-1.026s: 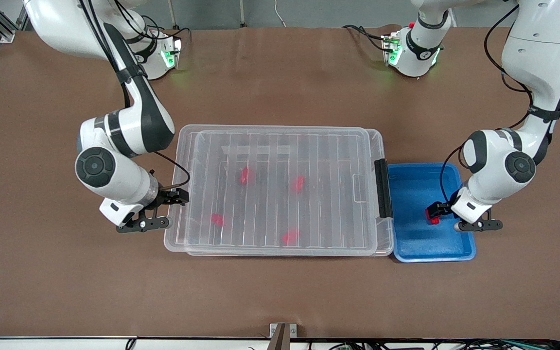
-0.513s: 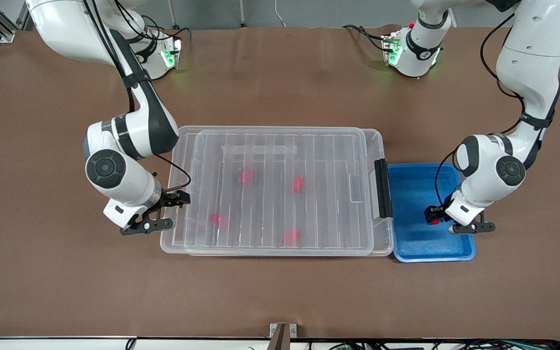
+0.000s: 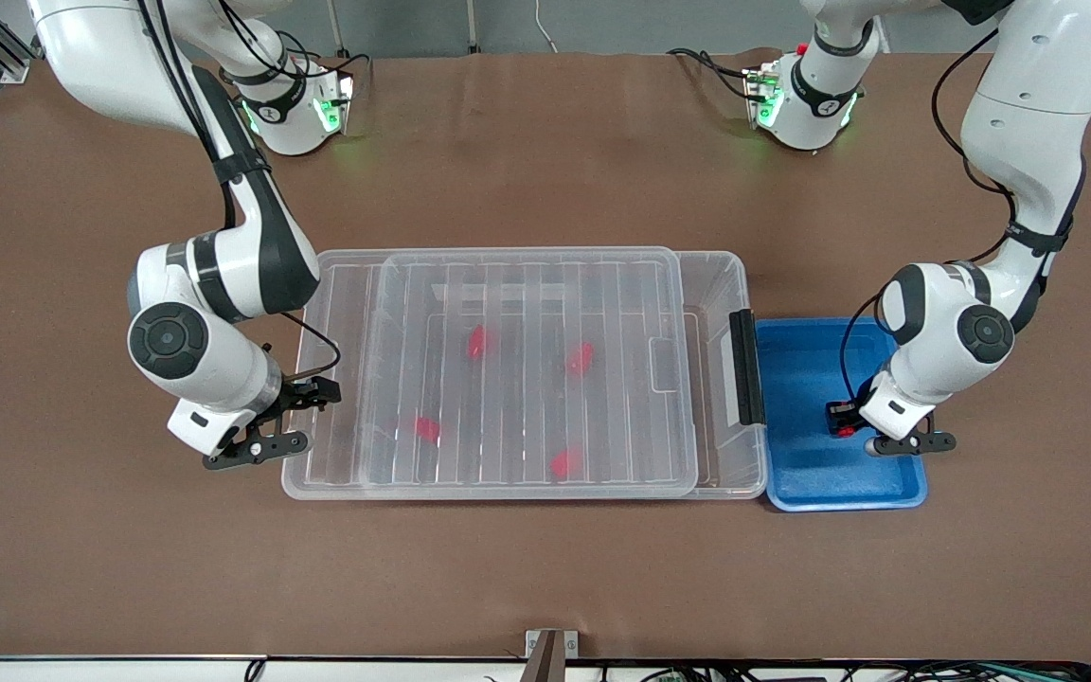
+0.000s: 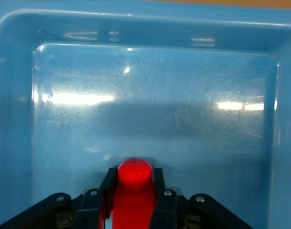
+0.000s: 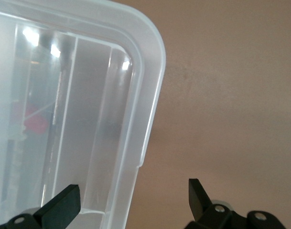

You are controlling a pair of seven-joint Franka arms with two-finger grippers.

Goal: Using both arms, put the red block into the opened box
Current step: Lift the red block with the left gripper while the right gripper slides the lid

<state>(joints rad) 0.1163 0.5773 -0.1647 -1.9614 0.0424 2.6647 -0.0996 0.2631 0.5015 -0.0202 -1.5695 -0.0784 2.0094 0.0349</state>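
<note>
A red block (image 4: 134, 172) stands in the blue tray (image 3: 915, 491), and my left gripper (image 4: 134, 178) is shut on it, stub end showing past the fingertips. In the front view the left gripper (image 3: 839, 421) is low in the tray beside the box's black clasp (image 3: 745, 367). The opened box (image 3: 733, 277) is clear, with its ribbed lid (image 3: 527, 284) shifted toward the right arm's end. My right gripper (image 3: 305, 396) is open astride the lid's rim (image 5: 144, 119), one finger over the lid, one over the table. Several red blocks (image 3: 581, 358) lie in the box under the lid.
Brown table (image 3: 545, 578) lies bare around the box and tray. The tray sits tight against the clasp end of the box. A strip of the box by the clasp stands uncovered. Both arm bases (image 3: 806, 95) are at the table's edge farthest from the front camera.
The left gripper has closed on the red block in the tray. The right gripper has moved toward the right arm's end, and the lid has slid that way with it.
</note>
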